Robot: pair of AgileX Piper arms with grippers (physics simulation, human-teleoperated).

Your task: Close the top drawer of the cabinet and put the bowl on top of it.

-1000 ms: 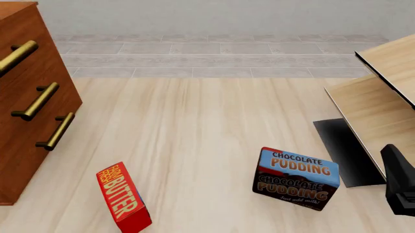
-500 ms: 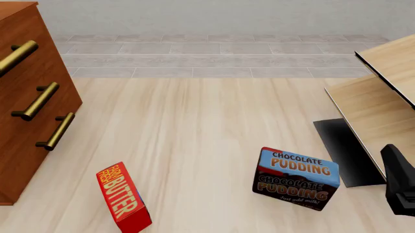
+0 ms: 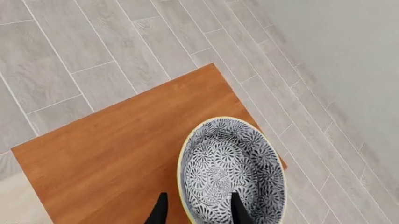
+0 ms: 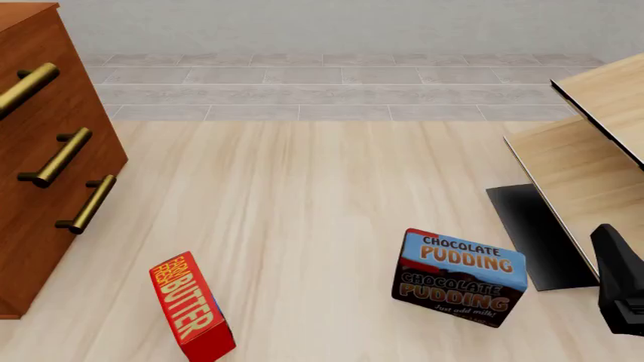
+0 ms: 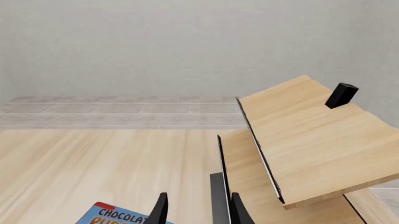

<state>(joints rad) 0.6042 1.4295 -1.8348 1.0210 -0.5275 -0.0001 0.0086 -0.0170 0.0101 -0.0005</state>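
Bowl point(image 3: 232, 173) on cabinet point(image 3: 118, 158) top, left gripper point(image 3: 196, 212) fingers straddling its rim, right gripper point(image 5: 196, 211) parted, empty, top drawer point(image 4: 29, 84) flush.

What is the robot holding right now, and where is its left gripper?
The left gripper straddles the bowl's rim without gripping it, one finger inside and one outside, above the cabinet top. The right gripper holds nothing.

Cabinet point(image 4: 45, 151) reddish matt wood; bowl point(image 3: 231, 170) glossy patterned glaze.
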